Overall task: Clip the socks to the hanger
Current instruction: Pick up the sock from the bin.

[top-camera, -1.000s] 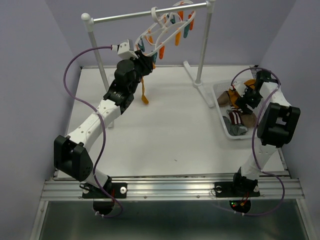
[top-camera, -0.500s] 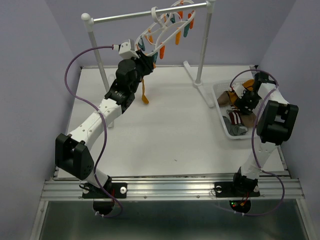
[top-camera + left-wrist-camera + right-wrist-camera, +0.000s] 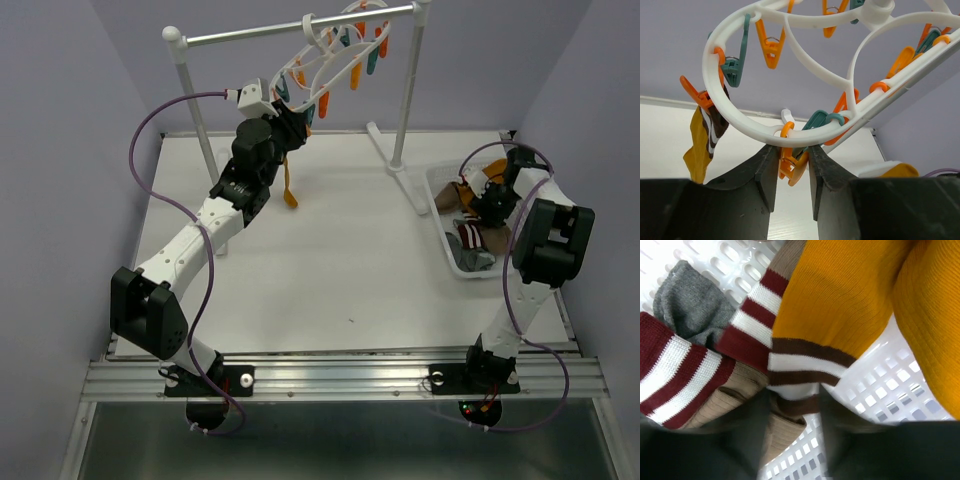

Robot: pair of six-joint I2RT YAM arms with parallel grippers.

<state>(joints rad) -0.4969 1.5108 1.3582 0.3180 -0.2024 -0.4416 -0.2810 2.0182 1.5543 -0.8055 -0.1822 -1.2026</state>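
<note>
The left gripper (image 3: 793, 149) is raised to the low side of the hanger (image 3: 755, 127), whose oval ring tilts down from its hook on the silver rail (image 3: 260, 36) toward the fingers. These are clamped on an orange clip (image 3: 794, 169) that hangs under the ring's rim, one pad on each side. Left of the fingers, a hanging sock (image 3: 697, 150) is pinched by its striped cuff in another orange clip. Its long axis is vertical, with the toe pointing down. The right gripper (image 3: 795, 395) is down in the white basket (image 3: 880, 390), its blurred fingers on either side of the brown-and-white cuff of a mustard sock (image 3: 840, 295). They are still closing and do not pinch it yet. That sock runs away from the fingertips, cuff nearest them. To their left lie a maroon-striped tan sock (image 3: 680, 370) and a grey sock (image 3: 685, 300).
</note>
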